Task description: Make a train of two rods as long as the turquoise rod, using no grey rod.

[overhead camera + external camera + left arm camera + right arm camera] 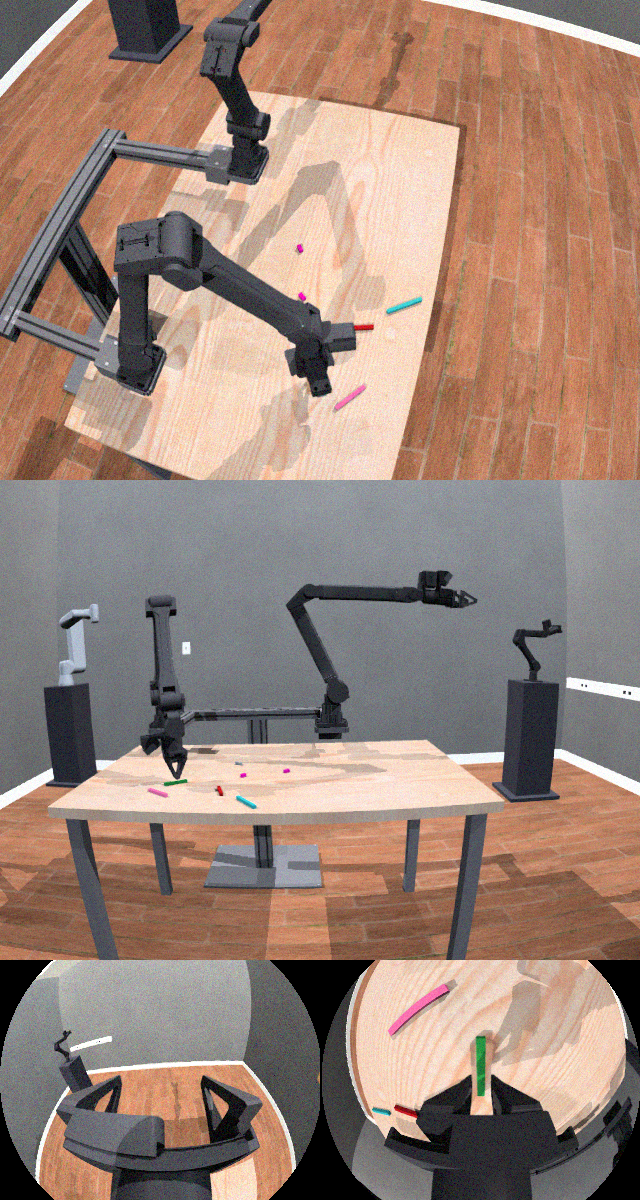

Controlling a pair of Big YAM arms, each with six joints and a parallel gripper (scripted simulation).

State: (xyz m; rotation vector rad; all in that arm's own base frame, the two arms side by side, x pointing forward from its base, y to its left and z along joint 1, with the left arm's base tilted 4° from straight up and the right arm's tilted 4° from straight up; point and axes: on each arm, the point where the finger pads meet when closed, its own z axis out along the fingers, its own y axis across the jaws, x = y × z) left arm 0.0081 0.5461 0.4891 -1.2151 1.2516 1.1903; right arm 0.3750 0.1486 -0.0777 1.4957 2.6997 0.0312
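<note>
The left gripper (474, 601) (161, 1079) is raised above tabletop level, fingers spread wide, with nothing between them. The right gripper (314, 369) (177, 777) (481, 1079) points down over the green rod (175, 782) (480, 1066). Its fingers are parted by a narrow gap and grip nothing; in the wrist view, the rod runs lengthwise along this gap, with a slim margin on each side.

The green rod lies flat on the tabletop (403, 165) (361, 810) (545, 1005), inboard of the pink rod (349, 397) (157, 792) (418, 1009). The turquoise rod (404, 305) (246, 801) (381, 1111) lies near the long edge opposite the arm bases. The red rod (363, 327) (220, 790) (406, 1111) is set farther in, with bare wood between the two. In the top view, the arm covers part of the red rod.

The first magenta rod (299, 248) (286, 770) and second magenta rod (302, 296) (243, 775) lie apart, well inside the edges. The grey rod (238, 763) lies behind them in the exterior view. Open wood separates the magenta rods from the turquoise rod. No two-rod train is assembled.
</note>
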